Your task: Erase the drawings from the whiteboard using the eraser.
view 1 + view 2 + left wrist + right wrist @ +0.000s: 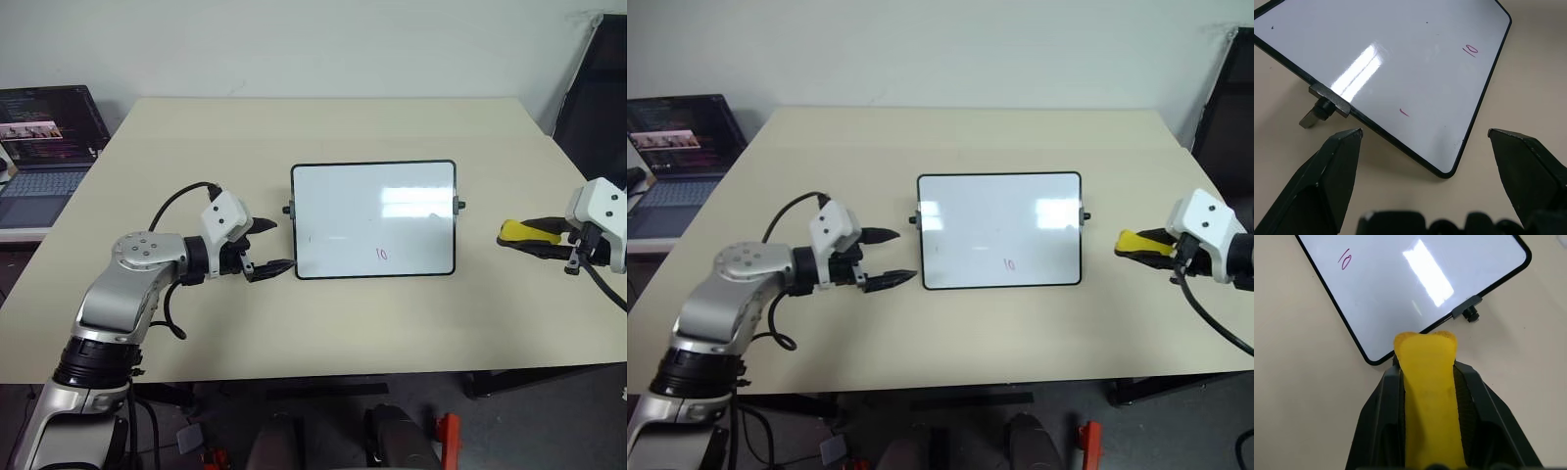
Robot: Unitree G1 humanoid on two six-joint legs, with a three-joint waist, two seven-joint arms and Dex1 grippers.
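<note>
Whiteboard (373, 220) sits in the middle of the frame on the tan table (323, 323), propped up at a tilt with its dark rim and small black side knobs. Most of its face is already white; what you can see left of the drawings is a reddish "10" (381, 255) near the lower middle of the board and, in the left wrist view, a short red dash (1403, 112) closer to the near left corner.

Your right gripper (534, 238) is at the right edge of the frame, well off the board's right side, clamped firmly on the yellow eraser (529, 232), whose front end pokes out past the fingertips. Your left gripper (884, 258) hangs with its two fingers spread and nothing between them, just beside the board's lower left corner.

To finish well, bring the eraser in over the right rim rather than into it, and lay its free end flat on the "10" before you rub. Short strokes with steady pressure should lift the ink; a tilted eraser will likely skate on an edge. The board looks light and may slide, so consider bracing its left corner with the open gripper. Then carry on leftward to the dash.
</note>
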